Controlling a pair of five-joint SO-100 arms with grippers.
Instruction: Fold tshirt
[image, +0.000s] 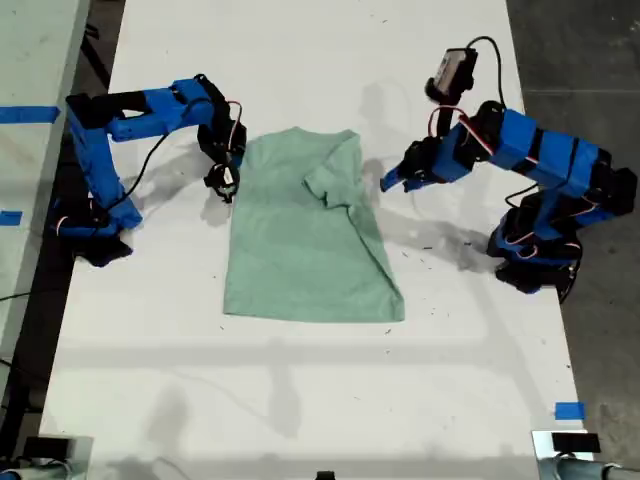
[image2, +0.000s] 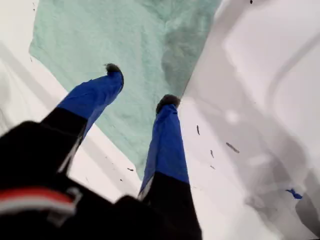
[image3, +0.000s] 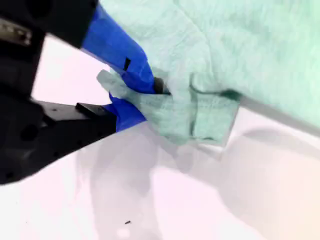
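Tshirt (image: 305, 235) lies mid-table in the exterior view, its sleeve on that view's right folded inward. My second gripper (image: 222, 180), at the shirt's upper left edge in that view, is clamped on a pinch of the other sleeve (image3: 200, 112). My first gripper (image: 385, 183) hovers spread wide beside the shirt's right edge, holding nothing, above the white table (image: 300, 400).

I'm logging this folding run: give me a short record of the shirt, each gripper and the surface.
tshirt: pale green tshirt, flat, one sleeve folded inward on the exterior view's right
surface: white table
first gripper: my first gripper, fingers open, holding nothing, above the tshirt's edge on the exterior view's right
second gripper: my second gripper, fingers shut on the tshirt's edge on the exterior view's left
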